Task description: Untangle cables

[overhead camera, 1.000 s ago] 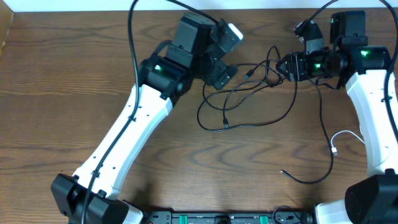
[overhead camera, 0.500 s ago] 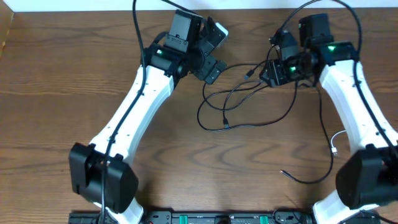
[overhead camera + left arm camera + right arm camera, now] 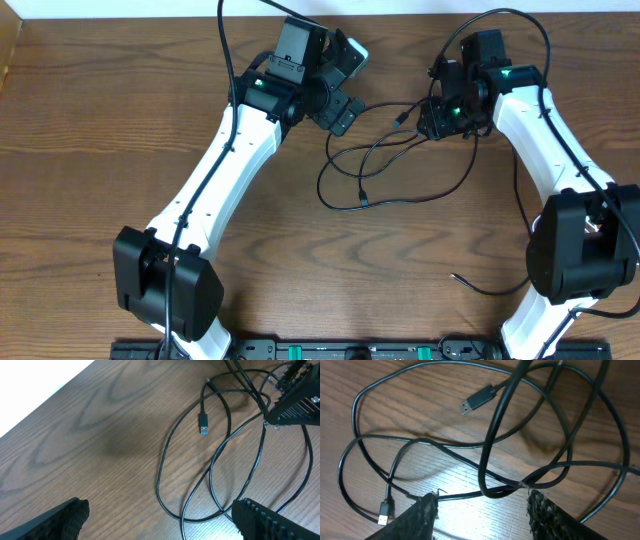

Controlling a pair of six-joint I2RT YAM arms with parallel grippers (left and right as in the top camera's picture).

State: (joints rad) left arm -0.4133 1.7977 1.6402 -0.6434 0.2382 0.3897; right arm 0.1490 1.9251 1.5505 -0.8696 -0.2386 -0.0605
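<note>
Left fingers are wide apart with nothing between them. They hang near the far edge of the surface, just left of the tangle. In the left wrist view you see both pads with bare wood and a couple of black strands in the gap.

Right fingers are partly apart, not clamped. They sit low over the far right side of the tangle. A raised black loop dips into their gap and crosses other strands there. Can't tell if it touches either pad.

Cables: black loops tangled on the far half of the surface, right of centre, between the two sets of fingers. You've got one plug loose on the far side of the loops and another on the near side. One black strand trails toward the near right corner, its end lying free.
</note>
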